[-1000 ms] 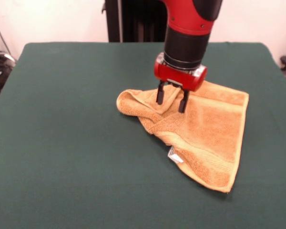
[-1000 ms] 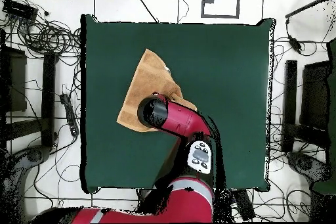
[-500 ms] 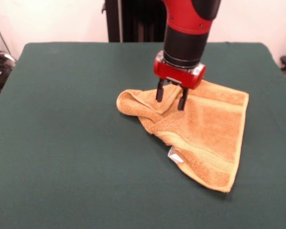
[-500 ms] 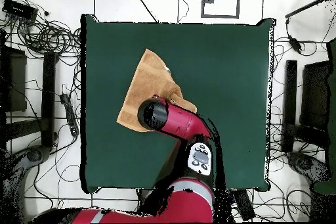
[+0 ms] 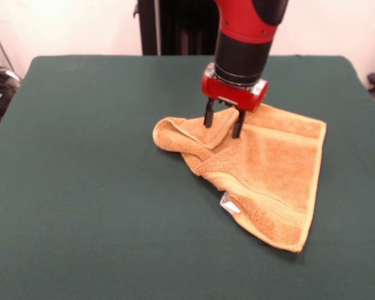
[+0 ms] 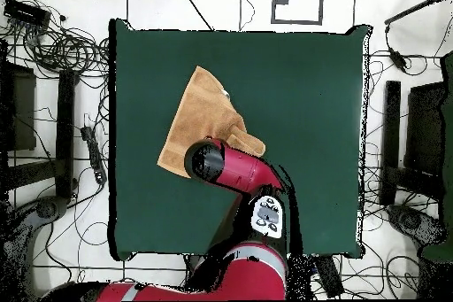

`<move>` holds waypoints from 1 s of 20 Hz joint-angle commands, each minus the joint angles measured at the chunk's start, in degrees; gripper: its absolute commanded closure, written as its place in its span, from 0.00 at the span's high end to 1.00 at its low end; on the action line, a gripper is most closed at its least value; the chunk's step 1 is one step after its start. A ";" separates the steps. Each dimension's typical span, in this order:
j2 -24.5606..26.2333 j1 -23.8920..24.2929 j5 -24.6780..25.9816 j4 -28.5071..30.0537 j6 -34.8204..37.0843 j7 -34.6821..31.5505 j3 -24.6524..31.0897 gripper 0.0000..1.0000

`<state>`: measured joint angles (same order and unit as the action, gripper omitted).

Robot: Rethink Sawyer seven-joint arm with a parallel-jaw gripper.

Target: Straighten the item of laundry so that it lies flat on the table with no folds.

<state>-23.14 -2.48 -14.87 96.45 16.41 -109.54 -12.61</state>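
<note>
The orange-yellow towel (image 5: 262, 169) lies on the green table (image 5: 87, 187), right of centre in the front view. Its left part is folded over into a rumpled lump (image 5: 175, 134), and a small white tag (image 5: 228, 203) shows at its near edge. My gripper (image 5: 221, 127) hangs open and empty just above the fold near the towel's far edge, fingers apart and holding nothing. In the overhead view the towel (image 6: 199, 112) lies left of centre and the arm (image 6: 232, 167) covers its lower part and hides the gripper.
Cables, stands and equipment (image 6: 53, 50) ring the table on the floor in the overhead view. The robot's pedestal (image 5: 175, 28) stands at the table's far side. Wide bare green cloth lies left of and in front of the towel.
The gripper has lowered slightly toward the towel and drifted a little toward the far side, still open. The towel has not moved.
</note>
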 commanded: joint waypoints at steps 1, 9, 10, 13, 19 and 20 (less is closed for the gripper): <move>2.31 -1.37 2.08 5.15 -2.58 -7.65 6.87 1.00; 2.80 -1.55 2.60 4.65 -2.58 -8.29 6.77 1.00; 2.92 -1.61 2.75 4.50 -2.57 -8.28 6.68 1.00; 3.29 -1.37 3.34 4.16 -2.84 -7.83 6.96 1.00; 3.87 -1.27 3.79 3.56 -2.98 -7.17 7.05 1.00; 4.05 -1.22 3.89 3.48 -3.17 -7.07 7.10 1.00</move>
<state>-22.88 -2.49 -12.91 97.01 16.33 -109.54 -12.61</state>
